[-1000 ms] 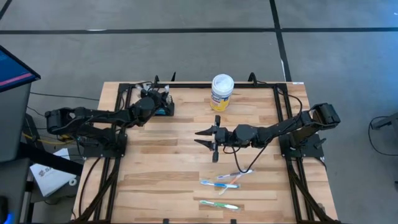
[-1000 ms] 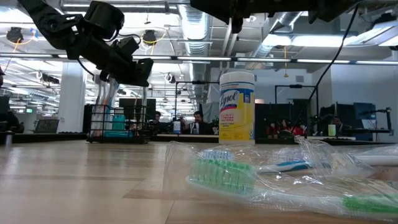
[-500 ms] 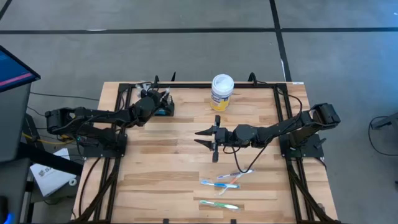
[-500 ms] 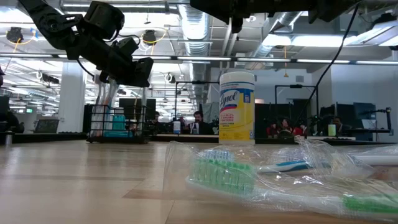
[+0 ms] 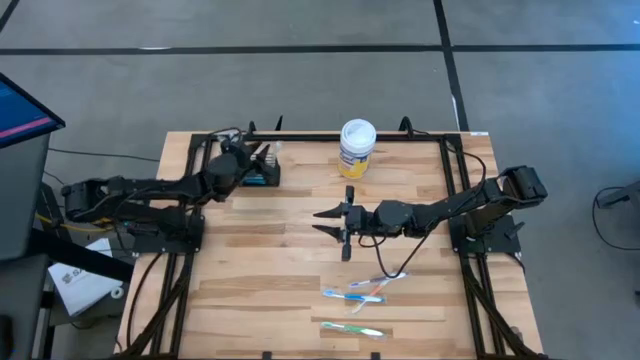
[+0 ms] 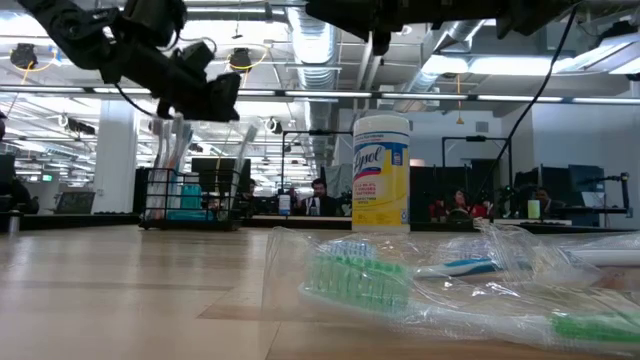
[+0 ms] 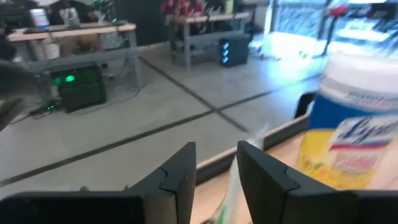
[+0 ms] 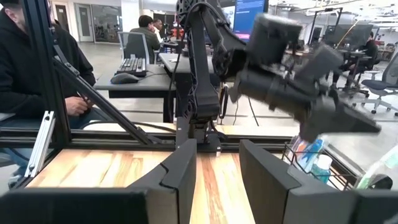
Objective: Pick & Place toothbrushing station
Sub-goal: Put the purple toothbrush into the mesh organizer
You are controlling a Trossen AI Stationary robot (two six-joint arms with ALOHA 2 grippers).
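Note:
The toothbrushing station, a small black wire basket (image 5: 264,176), stands at the table's far left and also shows in the low view (image 6: 190,200). Pale wrapped toothbrushes (image 6: 172,145) stand upright in it. My left gripper (image 5: 256,153) hovers just above the basket (image 6: 222,95), open. A pale wrapper tip (image 7: 229,186) shows between its fingers, and I cannot tell whether they touch it. My right gripper (image 5: 323,222) is open and empty above the table's middle, pointing toward the left edge.
A white-lidded, yellow-labelled tub (image 5: 356,146) stands at the far middle. Four wrapped toothbrushes (image 5: 378,282) (image 5: 352,296) (image 5: 352,329) lie near the front edge, right of centre. Black frame rails run along the table's edges. A person sits beyond the table's left side (image 8: 25,68).
My left gripper has risen above the basket and drawn back a little toward the table's left edge. The toothbrushes stay standing in the basket. My right arm has kept still.

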